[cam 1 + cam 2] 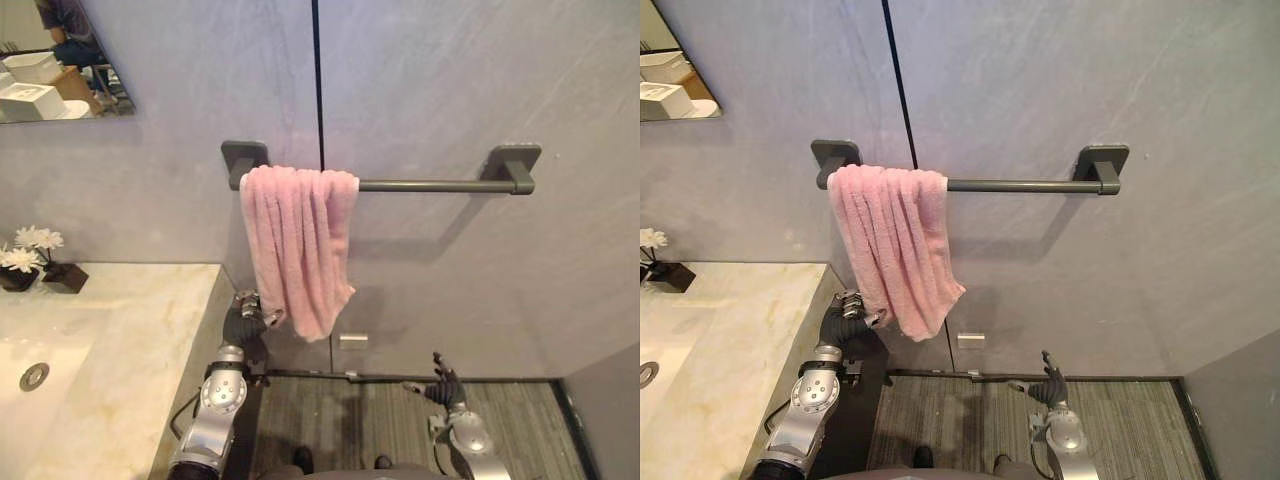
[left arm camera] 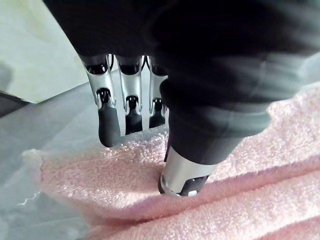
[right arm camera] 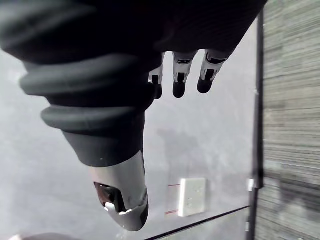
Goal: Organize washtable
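Head views first: pink towel is draped over the left end of the wall rail, bunched up in folds, bottom corner hanging just past the worktop edge. Left robot hand is up at that bottom corner, and the right robot hand is down low by the floor, well apart from everything. Left wrist view: thumb is dug into the terry and the fingers sit on the far side of the hem, so I'd call that a pinch on the towel's edge. Right wrist view: fingers straight, nothing in them, just wall behind. Handling-wise it's soft, floppy and light, won't slip much but will sag and bunch, so grabbing a hem or corner like this seems about right.
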